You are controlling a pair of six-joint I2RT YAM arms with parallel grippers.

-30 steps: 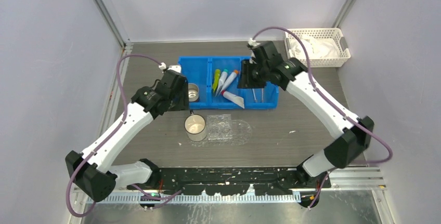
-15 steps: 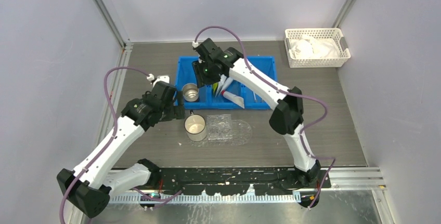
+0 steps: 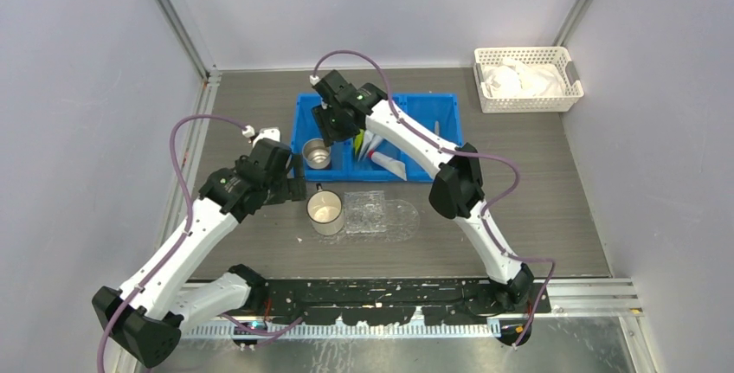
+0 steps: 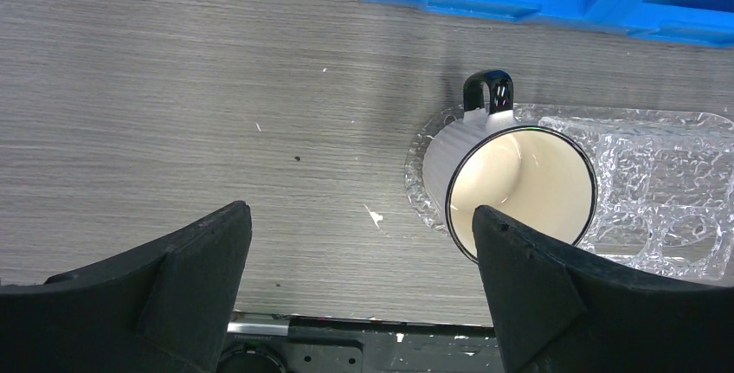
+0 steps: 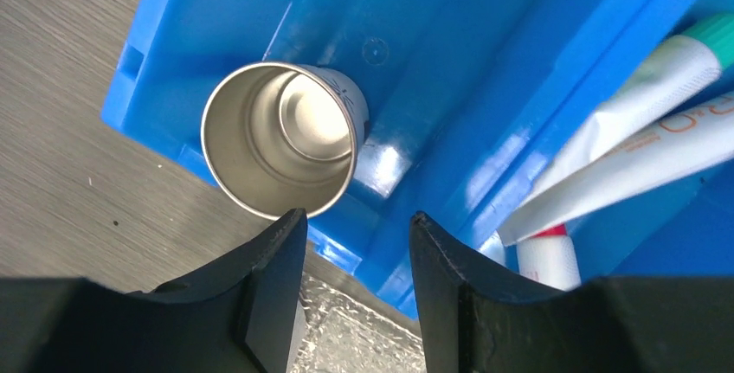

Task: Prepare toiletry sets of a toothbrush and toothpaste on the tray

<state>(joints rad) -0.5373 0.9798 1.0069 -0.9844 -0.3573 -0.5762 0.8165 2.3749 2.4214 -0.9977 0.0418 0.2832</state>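
The clear tray lies in front of the blue bin, with a white mug standing on its left end. Toothpaste tubes with coloured caps lie in the bin's middle compartment. My right gripper hovers open and empty over the bin's left compartment, above a metal cup. In the right wrist view the gripper is just in front of the cup, with the tubes at the right. My left gripper is open and empty left of the mug.
A white lattice basket holding white material stands at the back right. Thin items lie in the bin's right compartment. The bin's front wall runs just beyond the mug. The tray's recesses show right of the mug.
My right arm has swung left from the bin's right compartment to above the left compartment and metal cup. My left arm has drawn back slightly to the left.
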